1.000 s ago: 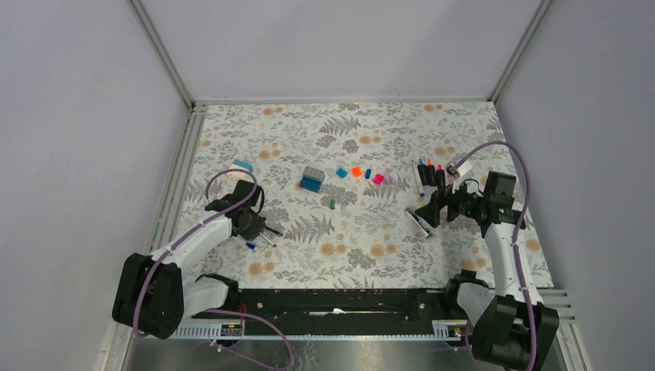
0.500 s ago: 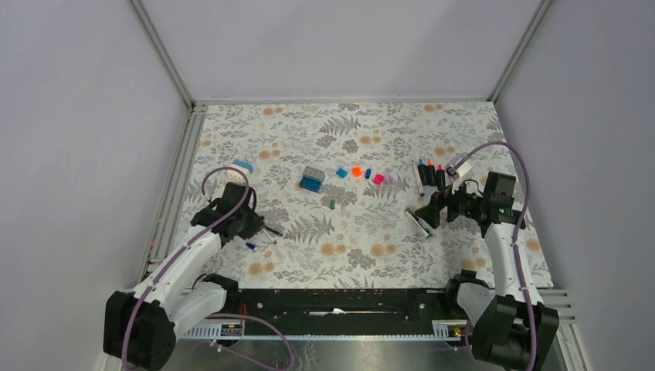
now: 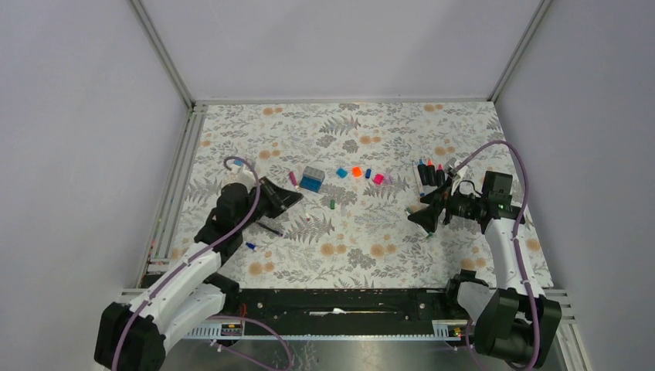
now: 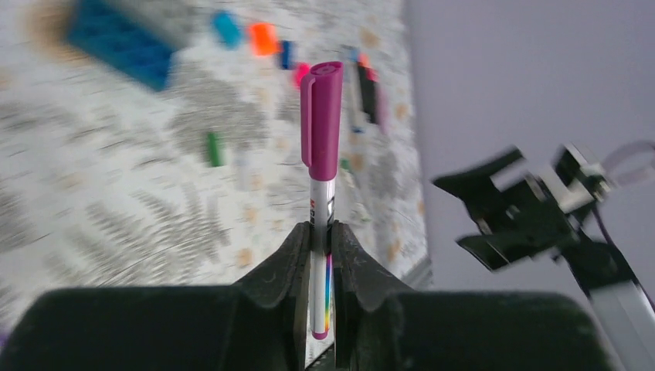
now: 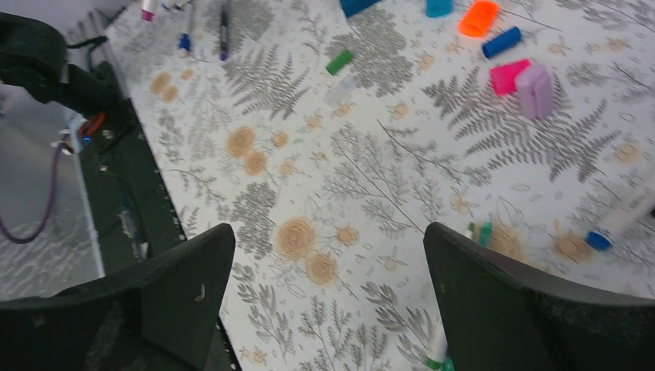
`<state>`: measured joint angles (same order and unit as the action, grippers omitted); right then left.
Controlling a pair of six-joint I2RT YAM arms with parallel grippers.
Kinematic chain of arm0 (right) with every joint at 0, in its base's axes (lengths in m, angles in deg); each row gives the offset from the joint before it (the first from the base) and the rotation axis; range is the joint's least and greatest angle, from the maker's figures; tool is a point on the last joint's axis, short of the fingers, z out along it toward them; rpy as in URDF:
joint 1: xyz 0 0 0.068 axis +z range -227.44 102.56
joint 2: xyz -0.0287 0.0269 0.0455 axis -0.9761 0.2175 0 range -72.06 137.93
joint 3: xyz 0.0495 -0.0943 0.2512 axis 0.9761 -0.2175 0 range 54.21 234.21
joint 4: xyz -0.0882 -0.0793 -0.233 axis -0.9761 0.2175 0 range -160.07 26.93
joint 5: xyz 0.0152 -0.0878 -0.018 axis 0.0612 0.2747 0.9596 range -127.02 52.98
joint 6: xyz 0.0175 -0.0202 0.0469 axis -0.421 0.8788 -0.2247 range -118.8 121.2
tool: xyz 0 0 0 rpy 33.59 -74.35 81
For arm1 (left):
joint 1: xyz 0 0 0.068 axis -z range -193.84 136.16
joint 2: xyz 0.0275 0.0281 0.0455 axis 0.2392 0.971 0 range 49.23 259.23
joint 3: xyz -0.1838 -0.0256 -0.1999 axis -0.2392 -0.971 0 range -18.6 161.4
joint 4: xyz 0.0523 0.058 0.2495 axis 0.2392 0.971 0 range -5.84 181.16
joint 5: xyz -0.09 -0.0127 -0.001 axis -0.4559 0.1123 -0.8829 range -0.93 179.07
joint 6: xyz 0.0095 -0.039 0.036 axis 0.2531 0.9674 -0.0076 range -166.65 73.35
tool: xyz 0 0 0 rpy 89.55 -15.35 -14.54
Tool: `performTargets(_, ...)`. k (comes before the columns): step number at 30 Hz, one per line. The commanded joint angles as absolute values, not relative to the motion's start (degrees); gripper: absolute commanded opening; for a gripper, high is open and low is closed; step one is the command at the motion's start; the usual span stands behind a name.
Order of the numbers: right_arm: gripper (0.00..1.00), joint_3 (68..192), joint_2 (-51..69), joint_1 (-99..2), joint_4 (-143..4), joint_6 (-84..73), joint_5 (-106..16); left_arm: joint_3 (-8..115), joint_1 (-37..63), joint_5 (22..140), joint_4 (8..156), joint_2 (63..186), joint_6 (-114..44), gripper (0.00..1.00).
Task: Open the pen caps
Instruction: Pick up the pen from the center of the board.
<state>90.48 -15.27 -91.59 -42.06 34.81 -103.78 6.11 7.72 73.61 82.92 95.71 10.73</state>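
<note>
Since a second ago the left arm has swung up and in toward the middle of the worktop (image 3: pixel 371 127), lifting a pen off it. Its left tool (image 4: pixel 320 238) is clamped tight on the white pen barrel (image 4: pixel 320 209). The pen stands upright at the centre of the left wrist view, its magenta cap (image 4: pixel 321 116) on. At the right of the overhead view, the right tool (image 3: pixel 427 217) is spread wide and holds nothing. Loose caps lie in a row at the centre of that view: blue cap (image 3: pixel 341 172), orange cap (image 3: pixel 356 171), dark blue cap (image 3: pixel 368 172), pink cap (image 3: pixel 378 178). A green cap (image 3: pixel 331 204) lies below them, and a blue-and-grey block (image 3: pixel 312 178) just to their left.
</note>
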Motion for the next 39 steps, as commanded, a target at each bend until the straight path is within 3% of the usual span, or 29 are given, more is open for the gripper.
performTargets(1, 1.0, 95.1, -12.7, -88.3, -41.2, 30.5, -112.2, 8.4, 15.5, 71.8, 55.3, 100.8, 9.8, 0.0)
performTargets(3, 1.0, 94.4, -11.8, -86.5, -44.2, 25.8, -114.3, 10.3, 19.8, 74.7, 50.5, 105.2, 9.1, 0.0)
performTargets(9, 1.0, 83.4, -14.1, -86.0, -82.4, -8.7, -119.7, 19.0, 32.6, 81.7, 41.4, 121.2, 6.4, 0.0)
performTargets(16, 1.0, 82.5, -13.3, -86.0, -85.1, -13.4, -119.6, 25.6, 39.7, 86.1, 33.2, 134.4, 6.6, 0.0)
performTargets(24, 0.97, 81.7, -12.7, -85.4, -87.3, -16.2, -119.0, 29.3, 43.9, 90.3, 29.8, 141.5, 7.0, 0.0)
performTargets(33, 0.8, 81.8, -11.2, -83.3, -87.4, -17.2, -117.9, 31.1, 45.6, 91.5, 28.7, 144.3, 7.3, 0.0)
performTargets(39, 0.56, 81.9, -10.7, -82.7, -87.5, -17.6, -117.6, 31.7, 46.1, 91.6, 28.2, 145.2, 7.4, 0.0)
